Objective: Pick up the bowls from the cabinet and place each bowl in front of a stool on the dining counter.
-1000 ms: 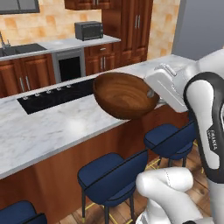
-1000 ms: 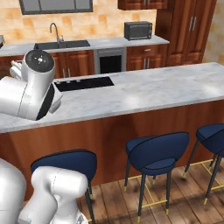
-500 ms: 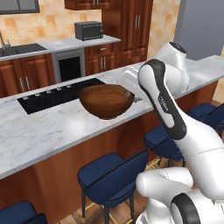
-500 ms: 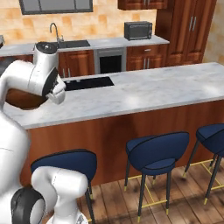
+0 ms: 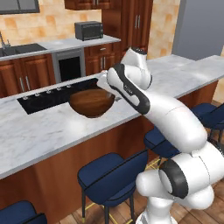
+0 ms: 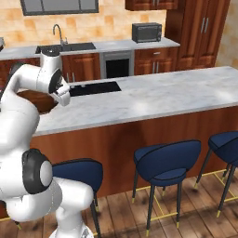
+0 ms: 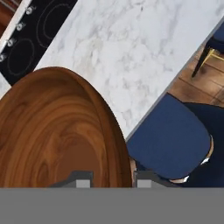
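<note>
The dark brown wooden bowl (image 5: 92,103) sits low over the dining counter (image 5: 39,131), just in front of the black cooktop (image 5: 48,96); I cannot tell whether it touches the marble. My gripper (image 5: 107,87) is shut on its right rim. In the hand view the bowl (image 7: 52,131) takes up the left side, its rim runs between my gripper (image 7: 113,179) fingers, and a navy stool (image 7: 170,140) lies below the counter edge (image 7: 131,52). From the right base view the bowl (image 6: 35,100) peeks out behind the arm. The beige-olive bowl is out of view.
Navy stools (image 5: 111,175) (image 6: 167,160) line the counter's near side. Behind the island stand the tall reddish-brown cabinet (image 5: 131,22), a microwave (image 5: 89,30), a sink (image 6: 65,46) and an oven (image 6: 117,65). The marble right of the cooktop (image 6: 153,95) is bare.
The arm has swung the bowl leftward and down, from high over the counter's front edge to low beside the cooktop. The grip on it stays the same.
</note>
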Available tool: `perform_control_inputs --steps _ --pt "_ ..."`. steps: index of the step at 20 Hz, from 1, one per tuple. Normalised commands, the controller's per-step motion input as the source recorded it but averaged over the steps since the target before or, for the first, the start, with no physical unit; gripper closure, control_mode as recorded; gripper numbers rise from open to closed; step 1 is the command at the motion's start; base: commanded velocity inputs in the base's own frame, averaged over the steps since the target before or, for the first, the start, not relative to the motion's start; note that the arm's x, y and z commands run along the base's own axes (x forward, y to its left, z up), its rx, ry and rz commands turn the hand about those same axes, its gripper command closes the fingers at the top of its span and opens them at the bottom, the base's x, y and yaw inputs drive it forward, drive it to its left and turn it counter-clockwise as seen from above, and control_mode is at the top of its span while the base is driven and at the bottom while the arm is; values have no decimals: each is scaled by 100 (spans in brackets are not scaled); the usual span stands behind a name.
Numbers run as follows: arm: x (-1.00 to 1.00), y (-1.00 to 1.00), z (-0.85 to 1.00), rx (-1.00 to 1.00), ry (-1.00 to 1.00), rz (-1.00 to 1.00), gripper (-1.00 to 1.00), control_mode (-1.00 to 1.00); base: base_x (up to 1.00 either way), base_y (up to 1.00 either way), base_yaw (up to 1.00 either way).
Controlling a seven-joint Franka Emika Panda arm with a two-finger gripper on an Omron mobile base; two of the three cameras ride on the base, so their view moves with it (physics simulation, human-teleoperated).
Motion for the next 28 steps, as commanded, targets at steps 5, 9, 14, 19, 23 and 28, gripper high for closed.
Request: perform_control_inputs --steps 5,9,14,19,23,28 --pt "99 51 -60 -2 1 -9 100 -100 0 0 0" --pt "49 30 -65 0 0 -1 100 -100 0 0 0" --pt "24 15 -46 -1 1 1 100 -100 0 0 0" --pt "1 2 -13 -3 0 2 100 -100 0 0 0" --pt "0 3 -1 -4 1 1 100 -100 0 0 0" --pt "1 0 -15 -7 -3 0 100 -100 0 0 0"
